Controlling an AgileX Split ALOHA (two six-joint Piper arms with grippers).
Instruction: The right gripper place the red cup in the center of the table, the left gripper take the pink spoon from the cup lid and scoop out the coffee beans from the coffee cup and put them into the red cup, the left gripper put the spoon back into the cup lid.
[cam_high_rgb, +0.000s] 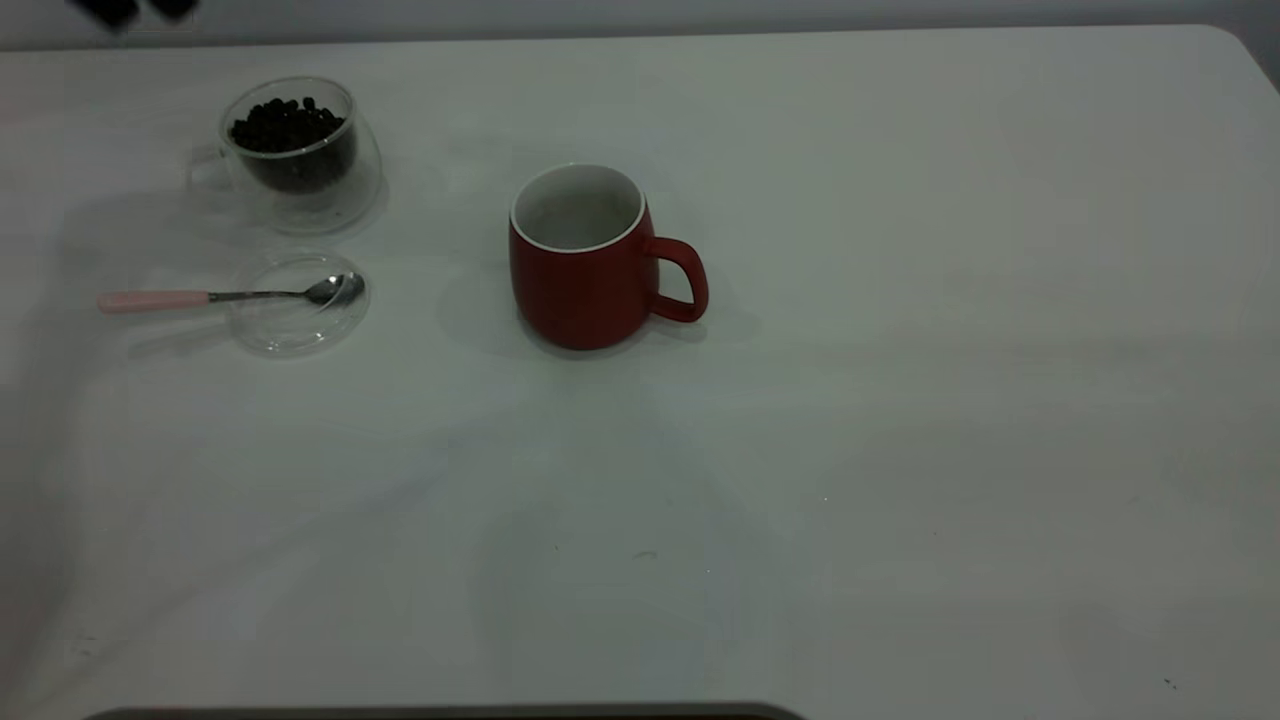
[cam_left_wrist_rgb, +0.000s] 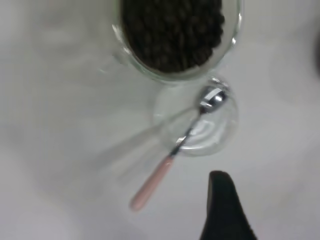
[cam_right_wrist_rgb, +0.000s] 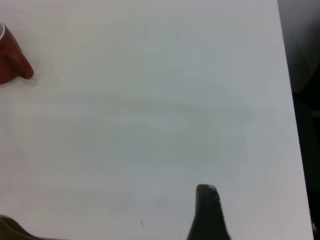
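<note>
Worktop: white. Red cup: upright, central, empty. Coffee cup: beans inside. Cup lid: bears pink spoon. Left tool: above spoon, open. Right tool: withdrawn, open. Step: spoon pickup; next, descend onto handle.

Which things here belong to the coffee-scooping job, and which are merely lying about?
Part of the job: red cup, pink spoon, cup lid, coffee beans, coffee cup, left gripper, right gripper.

Lying about: nothing; only the table carrying it all.
</note>
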